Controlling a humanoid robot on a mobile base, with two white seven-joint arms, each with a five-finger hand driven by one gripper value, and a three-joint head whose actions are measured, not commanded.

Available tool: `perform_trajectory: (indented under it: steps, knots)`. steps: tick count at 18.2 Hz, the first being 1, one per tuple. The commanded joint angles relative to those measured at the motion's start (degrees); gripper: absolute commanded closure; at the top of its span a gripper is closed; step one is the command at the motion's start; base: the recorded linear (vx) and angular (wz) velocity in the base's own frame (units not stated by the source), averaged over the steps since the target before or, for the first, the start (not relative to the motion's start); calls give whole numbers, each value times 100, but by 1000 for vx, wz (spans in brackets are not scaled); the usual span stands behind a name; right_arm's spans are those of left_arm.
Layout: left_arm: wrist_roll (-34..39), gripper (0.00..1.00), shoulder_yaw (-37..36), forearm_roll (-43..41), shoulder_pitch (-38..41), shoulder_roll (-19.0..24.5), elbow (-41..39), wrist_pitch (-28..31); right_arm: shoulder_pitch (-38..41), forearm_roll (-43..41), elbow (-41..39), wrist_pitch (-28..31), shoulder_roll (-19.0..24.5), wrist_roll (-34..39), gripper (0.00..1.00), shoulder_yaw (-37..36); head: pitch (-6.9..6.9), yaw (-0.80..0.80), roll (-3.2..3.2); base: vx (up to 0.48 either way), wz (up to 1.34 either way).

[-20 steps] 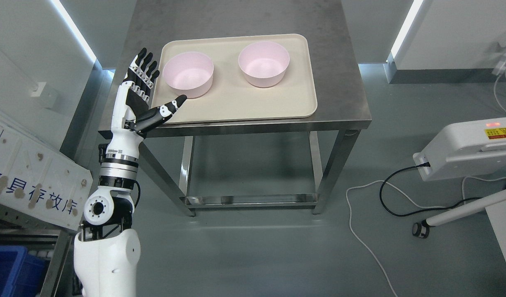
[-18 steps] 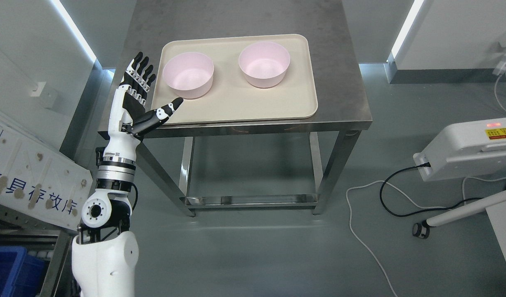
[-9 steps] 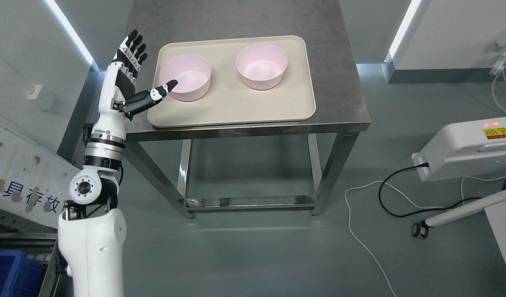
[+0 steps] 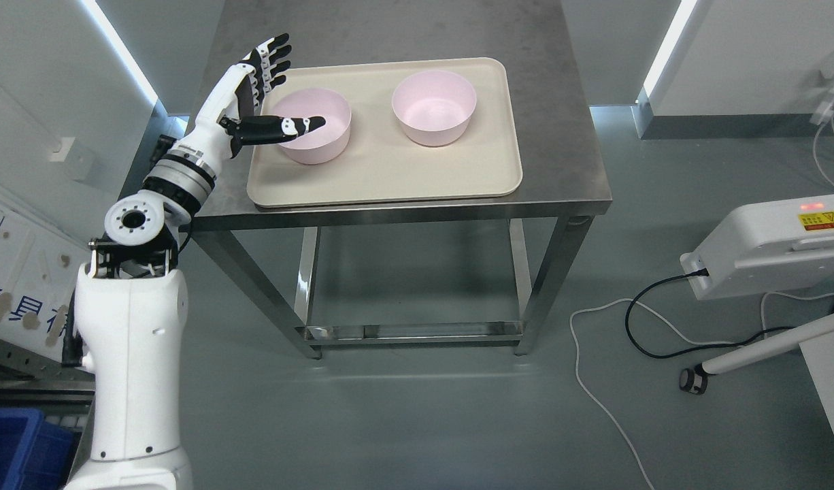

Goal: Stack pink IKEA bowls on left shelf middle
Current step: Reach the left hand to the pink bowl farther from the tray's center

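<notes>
Two pink bowls stand upright on a beige tray on a steel table. The left bowl is near the tray's left end, the right bowl is toward the back middle. My left hand is open at the left bowl's left side. Its fingers point up and away beside the rim, and its thumb reaches across the front of the bowl's opening. I cannot tell whether the hand touches the bowl. My right arm is out of view.
The steel table has bare metal right of and behind the tray. A white panel with blue print and a blue bin sit at lower left. A white machine and floor cables lie at right.
My left arm has swung forward and right. The hand went from beside the table's left edge to the left bowl, thumb now over its opening. The camera shifted slightly.
</notes>
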Motion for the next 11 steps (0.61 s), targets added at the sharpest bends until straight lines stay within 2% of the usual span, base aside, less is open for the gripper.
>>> perform_trajectory:
  steps: [1,11]
  knots:
    - [-35,5,-805,-809,-1038,-170,1772,219,0,0,0,-22,-100,31,0,0,0,0,0,0,0]
    - [-17,22,-945,-1970,-880,-13,1949,193,0,0,0,-22,-100,31,0,0,0,0,0,0,0]
